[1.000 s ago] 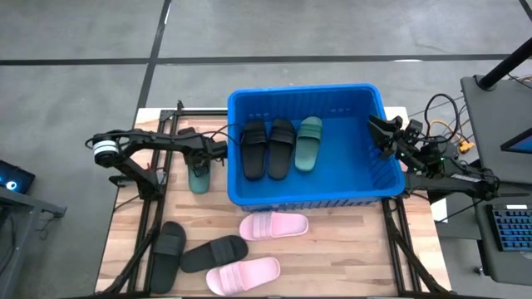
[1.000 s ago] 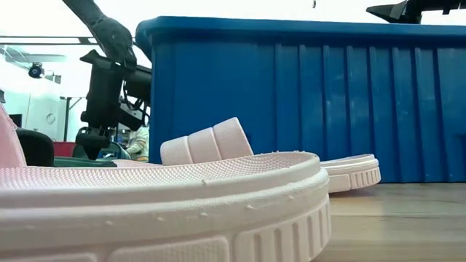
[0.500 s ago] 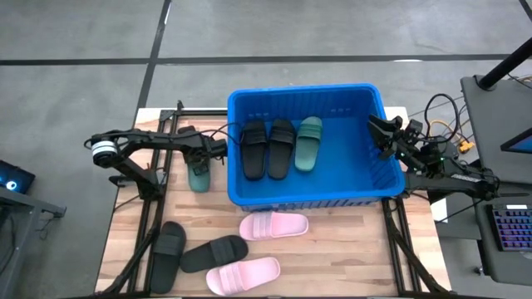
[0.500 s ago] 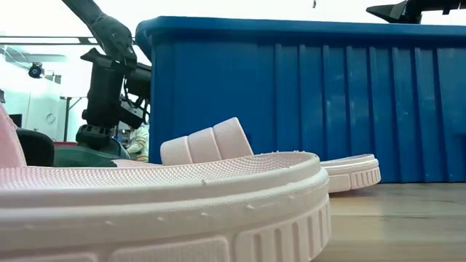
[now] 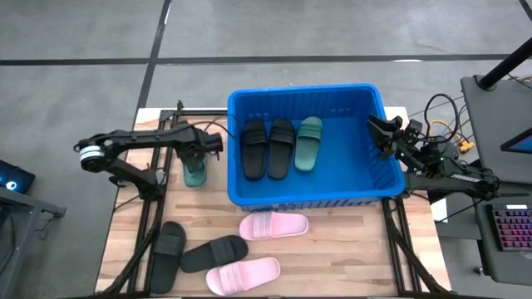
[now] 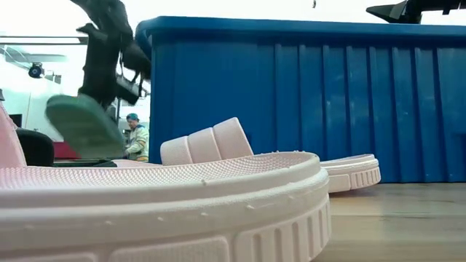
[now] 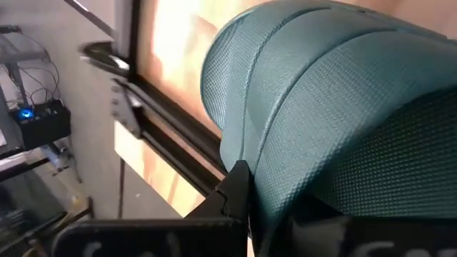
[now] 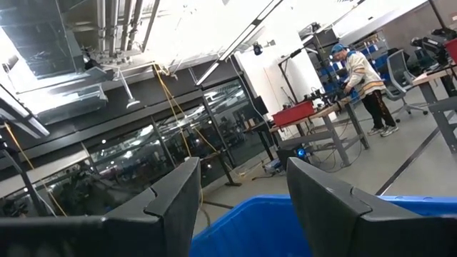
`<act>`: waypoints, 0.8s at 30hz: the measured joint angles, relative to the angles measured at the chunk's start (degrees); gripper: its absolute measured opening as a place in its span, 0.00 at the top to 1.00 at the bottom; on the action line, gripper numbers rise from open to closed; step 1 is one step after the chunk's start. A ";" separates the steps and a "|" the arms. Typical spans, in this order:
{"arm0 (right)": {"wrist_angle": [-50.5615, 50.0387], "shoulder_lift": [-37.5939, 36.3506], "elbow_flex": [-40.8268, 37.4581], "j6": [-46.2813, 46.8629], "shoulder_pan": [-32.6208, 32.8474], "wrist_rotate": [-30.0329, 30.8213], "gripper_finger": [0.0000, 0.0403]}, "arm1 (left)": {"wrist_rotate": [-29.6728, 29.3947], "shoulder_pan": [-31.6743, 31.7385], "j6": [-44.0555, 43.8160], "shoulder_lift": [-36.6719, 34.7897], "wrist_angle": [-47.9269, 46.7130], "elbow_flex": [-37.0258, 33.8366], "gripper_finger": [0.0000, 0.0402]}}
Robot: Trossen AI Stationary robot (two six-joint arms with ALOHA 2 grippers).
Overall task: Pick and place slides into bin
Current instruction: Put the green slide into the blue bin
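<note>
High view, my left gripper (image 5: 198,158) clamped on a dark green slide (image 5: 195,173) lifted off the desk beside the bin's (image 5: 234,158) left wall, my right gripper (image 5: 378,129) parted over its right rim.

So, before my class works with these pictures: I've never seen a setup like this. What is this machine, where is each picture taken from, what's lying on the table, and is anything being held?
It is a robot with two dark arms at a wooden table, each ending in a two-finger gripper. One picture looks straight down, one looks level across the tabletop, and two come from cameras on the wrists.

The left gripper is shut on a dark green slide and holds it off the table beside the blue bin. The right gripper waits open over the bin's far rim.

In the bin lie two black slides and one green slide. On the table lie two pink slides and two more black ones.

A person stands in the room behind.
</note>
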 joint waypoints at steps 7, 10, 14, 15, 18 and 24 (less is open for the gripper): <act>-0.02 0.00 0.00 0.02 0.00 0.01 0.50 | -0.68 -0.01 -0.28 -7.59 -4.78 10.18 1.00; -0.02 0.00 0.00 0.02 -0.01 0.00 0.50 | -5.18 -0.03 -0.23 -9.22 -9.33 15.47 1.00; -0.02 0.00 0.00 0.02 0.00 0.01 0.50 | -12.83 0.00 -0.20 -10.05 -15.89 22.08 1.00; -0.02 0.00 0.00 0.02 -0.02 -0.01 0.50 | -13.61 0.00 -0.08 -10.22 -15.80 23.83 1.00; -0.01 0.00 0.00 0.00 -0.01 0.01 0.50 | -13.03 -0.01 2.38 -9.90 -12.12 28.70 1.00; 0.48 -0.04 0.00 0.92 -0.02 2.12 0.50 | -7.00 -0.15 10.52 -3.96 2.32 37.73 1.00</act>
